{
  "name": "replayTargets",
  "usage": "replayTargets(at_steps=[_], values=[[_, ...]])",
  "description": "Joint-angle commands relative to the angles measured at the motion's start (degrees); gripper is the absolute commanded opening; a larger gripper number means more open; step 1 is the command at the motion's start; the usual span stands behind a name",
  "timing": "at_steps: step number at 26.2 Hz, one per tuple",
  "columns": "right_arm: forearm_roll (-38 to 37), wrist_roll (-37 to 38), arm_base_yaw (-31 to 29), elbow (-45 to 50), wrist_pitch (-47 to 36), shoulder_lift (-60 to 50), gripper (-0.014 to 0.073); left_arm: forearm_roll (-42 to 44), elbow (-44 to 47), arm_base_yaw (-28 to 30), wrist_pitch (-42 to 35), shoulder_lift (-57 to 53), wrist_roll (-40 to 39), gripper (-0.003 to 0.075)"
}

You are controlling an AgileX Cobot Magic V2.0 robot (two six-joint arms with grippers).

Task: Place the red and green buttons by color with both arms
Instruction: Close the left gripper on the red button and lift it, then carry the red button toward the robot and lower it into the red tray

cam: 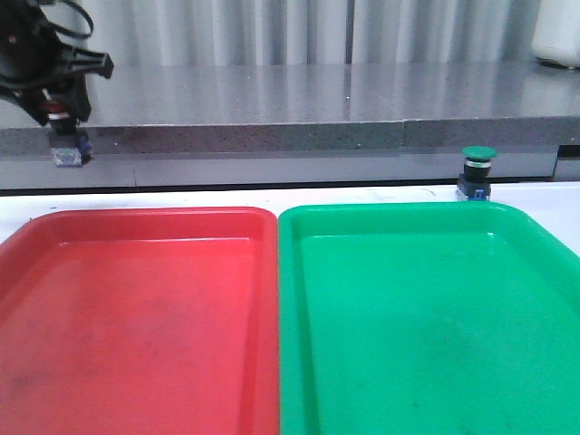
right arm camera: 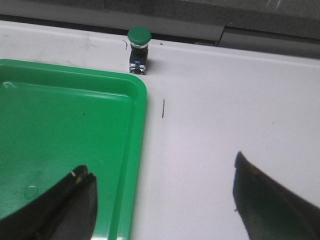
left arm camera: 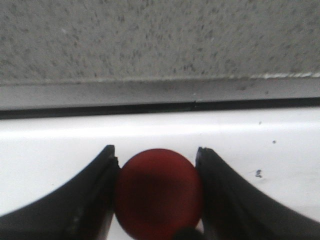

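two trays lie side by side on the white table (cam: 181, 198), edges touching: the red tray (cam: 136, 317) on the left, the green tray (cam: 426, 317) on the right. nothing lies in either one; both floors show only faint scuffs and glare.

the green button (cam: 478, 172) stands upright on the table just behind the green tray's far rim, toward its right end, outside the tray. the right wrist view shows it (right arm camera: 138, 50) beside the tray's corner, green cap up, silver collar, dark body and bluish base.

the red button (cam: 68, 140) hangs in the air at upper left, above and behind the red tray, held by the left pincer (cam: 63, 118). in the left wrist view its red cap (left arm camera: 157, 192) fills the gap between the two fingers (left arm camera: 90, 200), both pressed against it; its body is hidden under the cap, and the cap's lower edge is cut off.

the right pincer (right arm camera: 165, 200) stands wide open and holds nothing, one finger over the green tray's floor, the other over bare table. it does not appear in the front view, and only the finger tips show. the left arm is cut off by the front view's edge.
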Motion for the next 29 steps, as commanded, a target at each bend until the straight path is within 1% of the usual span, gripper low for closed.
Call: replayTargets(at_steps=[1, 4, 8, 16, 20, 23, 29], values=[[-1.12, -0.48, -0.33, -2.04, -3.72, 0.26, 0.0580, -0.63, 1.31, -0.83, -2.62, -8.59, -0.22, 0.0217], [-1.12, -0.48, -0.33, -2.04, -3.72, 0.26, 0.0580, -0.63, 6.74, -2.52, -3.50, -14.59, -0.22, 0.0216], [-1.12, -0.48, -0.33, -2.04, -3.72, 0.26, 0.0580, -0.52, 15.46, -5.77, -6.76, -22.67, -0.22, 0.0216], [-1.12, -0.48, -0.33, -2.04, -3.72, 0.26, 0.0580, -0.64, 29.87, -13.48, -6.41, -34.49, -0.22, 0.0216], [-1.12, -0.48, -0.33, -2.04, -3.72, 0.26, 0.0580, -0.78, 35.04, -17.14, -5.70, -36.46, -0.22, 0.0216], [-1.12, -0.48, -0.33, -2.04, -3.72, 0.26, 0.0580, -0.78, 38.71, -19.51, -6.70, -36.45, -0.22, 0.0216], [-1.12, -0.48, -0.33, -2.04, -3.72, 0.26, 0.0580, -1.40, 44.42, -20.08, -12.85, -36.35, -0.22, 0.0217]])
